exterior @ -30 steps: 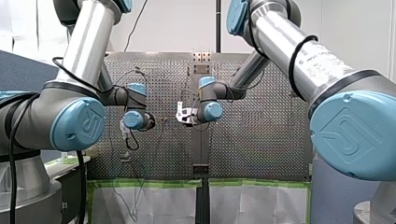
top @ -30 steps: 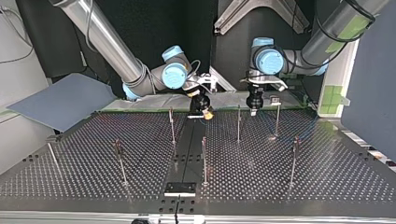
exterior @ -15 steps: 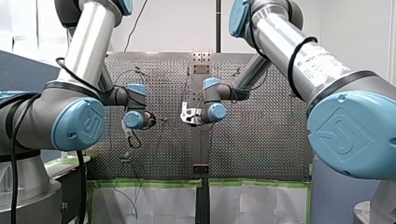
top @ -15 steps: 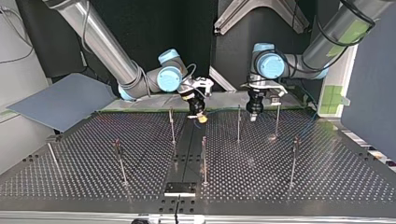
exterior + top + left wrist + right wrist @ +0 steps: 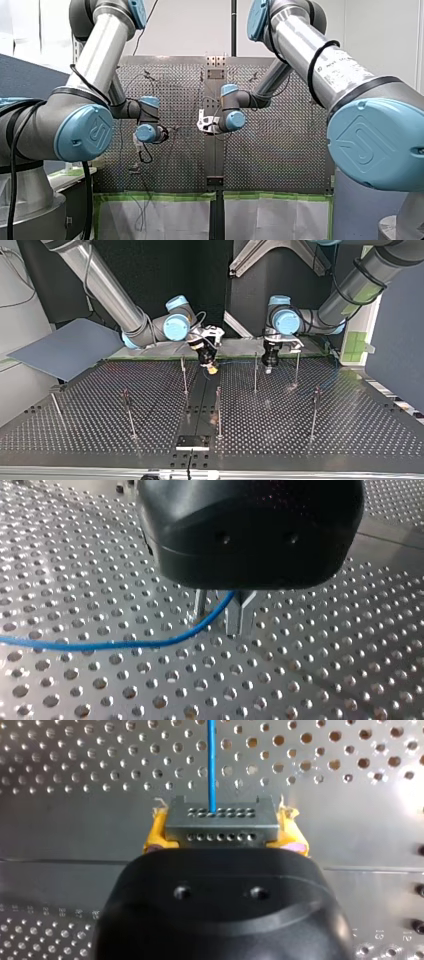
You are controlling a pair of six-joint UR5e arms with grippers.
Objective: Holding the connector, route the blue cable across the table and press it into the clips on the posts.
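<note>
My right gripper [image 5: 223, 832] is shut on the grey connector [image 5: 222, 822], which sits between its yellow pads [image 5: 156, 832]. The blue cable [image 5: 212, 760] leaves the connector and runs straight ahead over the perforated table. In the left wrist view the same blue cable [image 5: 100, 644] passes between the metal fingers [image 5: 240, 617] of my left gripper [image 5: 220, 614], which is shut on it just above the table. In the top view my right gripper [image 5: 210, 365] hangs near the table's far middle. My left gripper [image 5: 269, 366] hangs to its right, between two thin posts [image 5: 255, 372].
Several thin upright posts [image 5: 218, 412] stand across the perforated table [image 5: 350, 430], among them post [image 5: 184, 376] beside my right gripper and post [image 5: 297, 367] beside my left. A grey panel [image 5: 65, 347] lies off the top view's left. A black bracket [image 5: 192, 442] sits at the near edge.
In the top view both grippers have come down closer to the table. My right gripper has also shifted a little left with the connector.
</note>
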